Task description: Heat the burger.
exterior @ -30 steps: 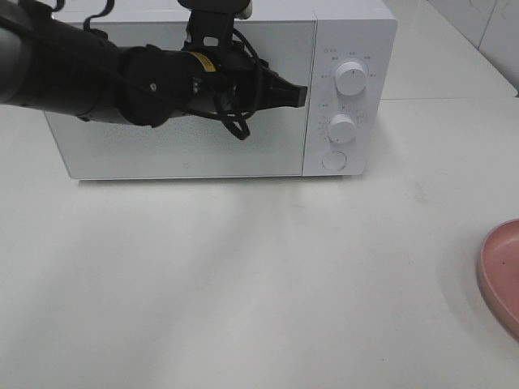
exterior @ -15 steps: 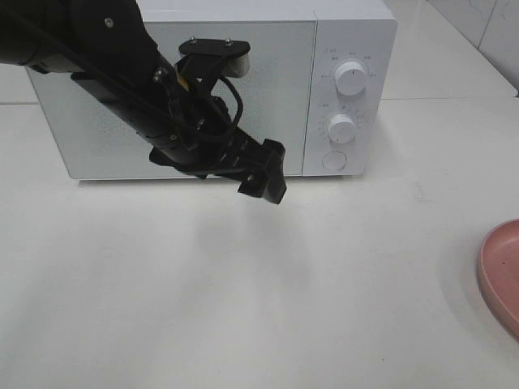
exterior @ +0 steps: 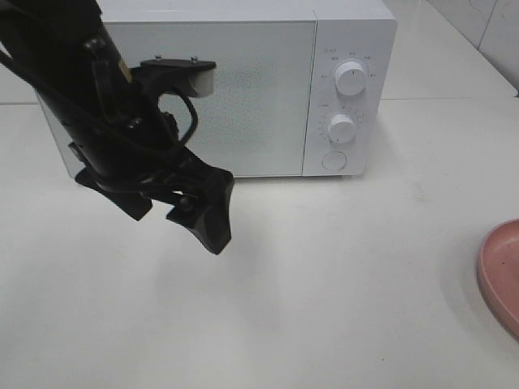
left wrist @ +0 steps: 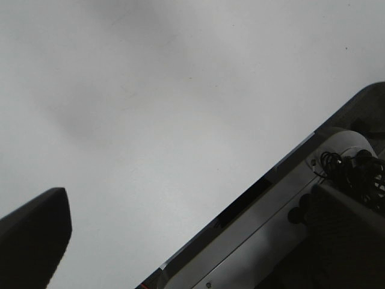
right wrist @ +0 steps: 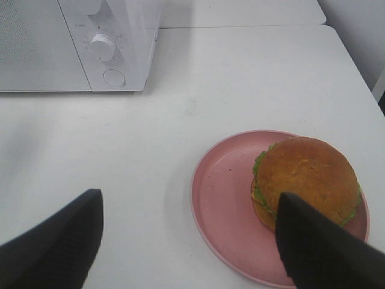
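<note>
The left tool (exterior: 186,207), matte black with blunt wedge-shaped fingers, hangs spread wide and empty above the smooth white table (exterior: 324,284), just in front of the microwave (exterior: 243,89); in its own wrist view both dark fingers show over bare tabletop. The right tool (right wrist: 189,253) is likewise parted with nothing between its two broad black fingers, which frame the view high over the table. Beyond them sits the burger (right wrist: 304,180), round and squat, resting upright on the far half of a flat pink plate (right wrist: 222,198) with a low raised rim; its bun is glossy golden-brown and finely wrinkled, with a frill of green lettuce showing at the edge. Being round, it has no clear long axis; its domed top faces up. The microwave is a boxy white appliance with a speckled door panel, closed, two round white knobs (exterior: 350,79) stacked at its right side and a round button (exterior: 334,160) below them. In the high view only the plate's edge shows at the right border, well apart from the microwave.
</note>
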`<state>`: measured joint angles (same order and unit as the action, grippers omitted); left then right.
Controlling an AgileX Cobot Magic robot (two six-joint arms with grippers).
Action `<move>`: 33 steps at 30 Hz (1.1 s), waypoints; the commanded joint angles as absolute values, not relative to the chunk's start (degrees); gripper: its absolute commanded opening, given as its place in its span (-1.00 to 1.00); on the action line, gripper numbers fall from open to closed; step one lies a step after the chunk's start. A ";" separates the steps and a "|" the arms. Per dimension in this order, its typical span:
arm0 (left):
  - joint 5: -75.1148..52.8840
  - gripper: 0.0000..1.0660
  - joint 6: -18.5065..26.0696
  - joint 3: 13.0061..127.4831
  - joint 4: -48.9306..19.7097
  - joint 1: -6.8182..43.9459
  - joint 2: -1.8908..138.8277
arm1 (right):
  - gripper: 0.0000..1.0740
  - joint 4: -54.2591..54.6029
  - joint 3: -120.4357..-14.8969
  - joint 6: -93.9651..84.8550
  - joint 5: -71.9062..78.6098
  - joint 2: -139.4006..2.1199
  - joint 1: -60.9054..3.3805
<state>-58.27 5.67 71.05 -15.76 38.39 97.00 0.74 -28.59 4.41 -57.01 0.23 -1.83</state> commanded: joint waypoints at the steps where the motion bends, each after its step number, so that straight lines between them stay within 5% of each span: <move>1: -60.50 0.87 4.76 70.30 -15.24 36.38 95.05 | 0.42 0.74 -28.53 3.95 -56.89 1.72 -1.49; 9: -62.11 0.87 4.81 63.31 -15.24 26.18 85.60 | 0.42 0.74 -28.53 4.13 -56.89 1.72 -1.49; 20: -65.32 0.87 4.81 54.60 -10.94 5.96 66.86 | 0.42 0.74 -28.53 4.13 -56.89 1.72 -1.49; 33: -61.54 0.87 6.13 40.39 -9.17 2.41 46.47 | 0.42 0.74 -28.53 4.13 -56.89 1.72 -1.49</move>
<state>-62.74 5.50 42.17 -9.28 2.69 49.05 0.74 -28.59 4.47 -57.01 0.23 -1.83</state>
